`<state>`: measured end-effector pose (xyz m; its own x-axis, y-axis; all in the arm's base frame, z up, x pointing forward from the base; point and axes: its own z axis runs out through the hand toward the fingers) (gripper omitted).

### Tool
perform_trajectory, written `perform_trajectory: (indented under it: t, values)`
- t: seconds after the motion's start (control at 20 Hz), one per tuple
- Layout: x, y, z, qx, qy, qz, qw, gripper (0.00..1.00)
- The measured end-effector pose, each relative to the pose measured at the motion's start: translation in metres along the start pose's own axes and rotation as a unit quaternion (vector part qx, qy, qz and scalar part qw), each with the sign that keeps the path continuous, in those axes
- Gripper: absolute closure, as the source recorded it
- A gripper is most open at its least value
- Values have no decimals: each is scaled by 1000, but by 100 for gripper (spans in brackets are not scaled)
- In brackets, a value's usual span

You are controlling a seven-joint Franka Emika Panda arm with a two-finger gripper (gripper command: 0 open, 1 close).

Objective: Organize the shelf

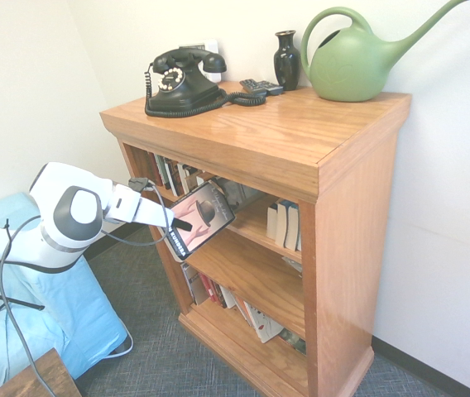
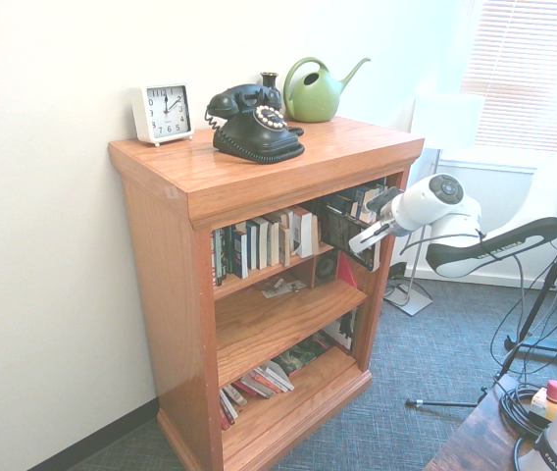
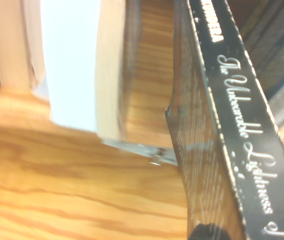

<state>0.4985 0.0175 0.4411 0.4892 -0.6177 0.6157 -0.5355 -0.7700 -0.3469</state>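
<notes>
Shelf (image 1: 301, 157) stands against the wall, three open tiers; phone (image 1: 184, 83), vase (image 1: 286, 58) and green watering can (image 1: 355, 58) sit on its top, and the second exterior view adds a white clock (image 2: 163, 112) at the far left of the top

Gripper (image 1: 179, 223) is clamped on a black paperback (image 1: 200, 219), jaws closed on its lower edge near the spine. Book is held tilted, cover facing out, at the open front of the top tier near the shelf's end panel, not yet inside. Wrist view shows the black spine with cursive title close to pale upright books (image 3: 77, 65) and bare oak board (image 3: 57, 190)

Status, judged from the frames:
- top tier: a row of upright books (image 2: 264, 243) fills one half; a gap remains beside them where the held book appears headed
- middle tier: mostly bare, a few loose items (image 2: 283, 287) lying flat
- bottom tier: several books (image 2: 259, 383) lying slumped or flat, not stood up

Estimate: early to mid task. One book in hand, not placed. Left to do: seat it upright in the row, then deal with the flat books lower down
</notes>
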Motion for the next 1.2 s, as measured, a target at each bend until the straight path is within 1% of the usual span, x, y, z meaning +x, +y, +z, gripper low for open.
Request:
perform_trajectory:
  t: [0.2,0.4,0.65,0.95,1.2]
  values:
    - [10,-8,15,18,-20,17,999,100]
    - [26,-23,16,31,-15,13,999,100]
    - [34,-33,33,31,-14,8,999,100]
    - [32,-43,55,28,-18,-9,999,100]
    - [37,-49,64,25,-18,-10,999,100]
